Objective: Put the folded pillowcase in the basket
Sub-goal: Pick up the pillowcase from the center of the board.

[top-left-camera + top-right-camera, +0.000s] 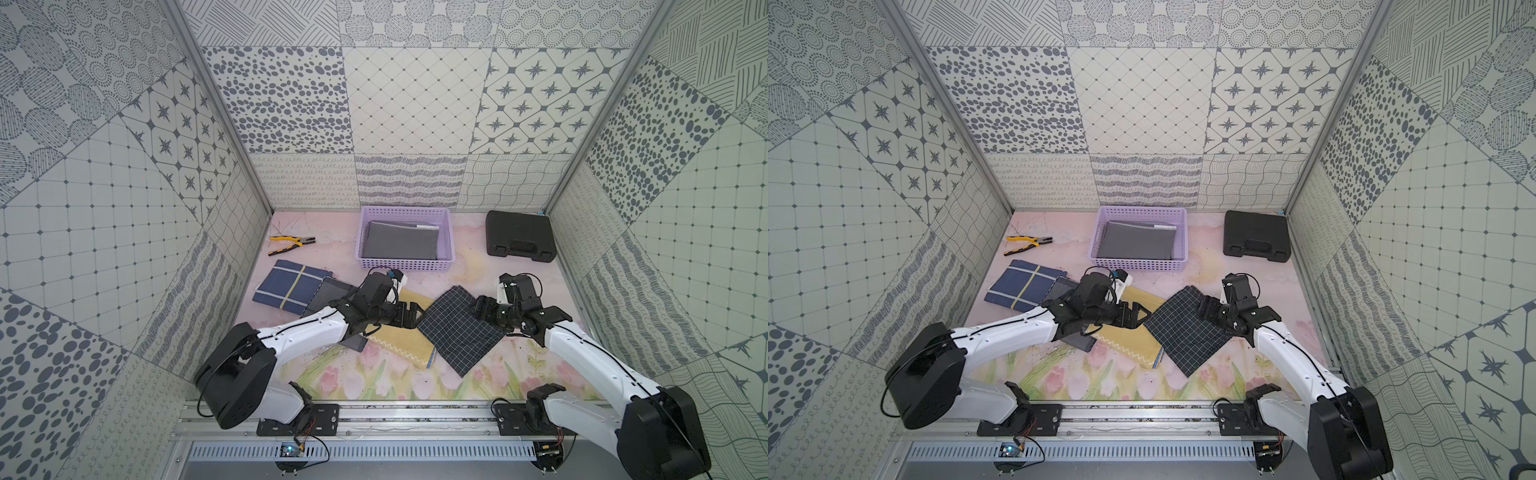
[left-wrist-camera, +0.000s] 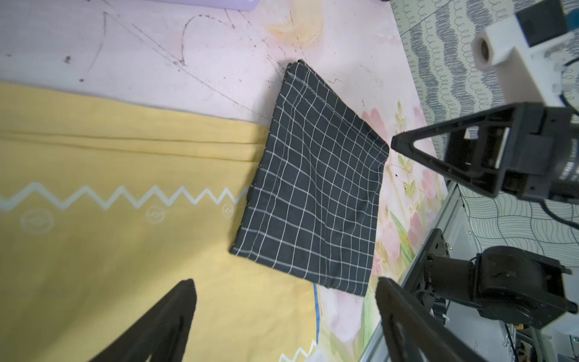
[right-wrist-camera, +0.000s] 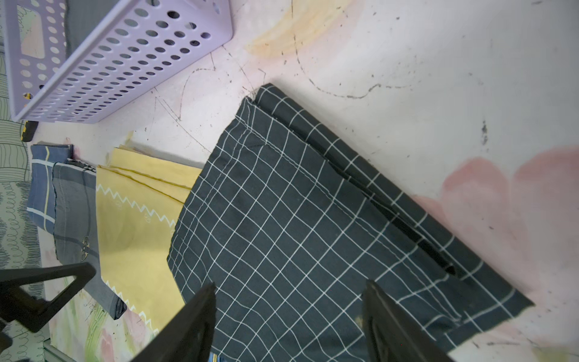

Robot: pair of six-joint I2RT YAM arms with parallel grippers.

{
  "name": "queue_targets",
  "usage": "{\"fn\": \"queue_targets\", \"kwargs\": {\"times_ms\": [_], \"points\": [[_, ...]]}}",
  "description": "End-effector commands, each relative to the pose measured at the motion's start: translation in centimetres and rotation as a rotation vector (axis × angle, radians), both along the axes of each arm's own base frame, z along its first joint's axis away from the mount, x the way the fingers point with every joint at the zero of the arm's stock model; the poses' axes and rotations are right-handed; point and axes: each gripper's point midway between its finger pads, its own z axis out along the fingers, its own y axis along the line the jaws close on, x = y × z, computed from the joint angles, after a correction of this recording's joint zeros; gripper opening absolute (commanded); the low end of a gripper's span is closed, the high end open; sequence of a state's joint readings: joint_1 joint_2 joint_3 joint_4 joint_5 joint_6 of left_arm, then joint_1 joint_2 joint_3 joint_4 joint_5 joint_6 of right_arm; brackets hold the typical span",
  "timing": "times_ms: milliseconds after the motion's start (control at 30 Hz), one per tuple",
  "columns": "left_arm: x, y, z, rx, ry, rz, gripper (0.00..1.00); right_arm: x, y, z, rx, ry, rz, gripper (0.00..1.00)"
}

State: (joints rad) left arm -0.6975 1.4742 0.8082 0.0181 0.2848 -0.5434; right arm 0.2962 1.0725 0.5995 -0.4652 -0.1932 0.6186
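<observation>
I take the shallow lilac plastic basket with perforated sides (image 1: 406,264) as my landmark. A folded plain grey pillowcase (image 1: 401,243) lies flat inside it and covers most of its floor.

On the near side of the basket, toward the arm bases, a folded dark pillowcase with a white grid (image 1: 457,330) lies on the flowered table mat (image 1: 374,376), turned like a diamond. One edge of it overlaps a folded yellow cloth with a white zigzag line (image 1: 405,347).

Left of the basket and a little nearer to me is a folded blue plaid cloth (image 1: 291,284). A folded grey cloth (image 1: 332,291) overlaps its edge and runs under the left arm. Yellow-handled pliers (image 1: 291,244) lie just left of the basket. A black hard case (image 1: 519,236) sits to the right of the basket, well apart from it.

The left gripper (image 1: 410,316) hovers over the yellow cloth, aimed at the grid pillowcase. In its wrist view its fingers (image 2: 169,316) stand wide with nothing between them.

The right gripper (image 1: 481,309) is over the grid pillowcase's right corner. Its fingers (image 3: 194,316) are spread with no fabric pinched between them. The tips do not touch the cloth.
</observation>
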Motion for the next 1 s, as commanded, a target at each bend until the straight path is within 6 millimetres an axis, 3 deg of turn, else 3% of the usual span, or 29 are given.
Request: {"fn": "queue_targets", "kwargs": {"times_ms": [0, 267, 600, 800, 967], "points": [[2.3, -3.5, -0.5, -0.005, -0.032, -0.056, 0.92, 0.2, 0.1, 0.9, 0.020, -0.057, -0.009, 0.76], [4.0, -5.7, -3.5, 0.052, 0.039, -0.092, 0.86, -0.3, -0.3, 2.0, 0.029, -0.114, -0.014, 0.76], [3.4, -6.2, -6.6, 0.078, 0.125, -0.130, 0.77, -0.6, -0.3, 2.1, 0.025, -0.117, -0.006, 0.76], [2.8, -6.5, -7.3, 0.065, 0.159, -0.160, 0.71, -0.7, -0.4, 2.0, 0.020, -0.114, -0.007, 0.76], [2.2, -6.9, -7.4, 0.051, 0.176, -0.187, 0.59, -0.7, -0.5, 2.1, 0.019, -0.116, -0.011, 0.76]]}}
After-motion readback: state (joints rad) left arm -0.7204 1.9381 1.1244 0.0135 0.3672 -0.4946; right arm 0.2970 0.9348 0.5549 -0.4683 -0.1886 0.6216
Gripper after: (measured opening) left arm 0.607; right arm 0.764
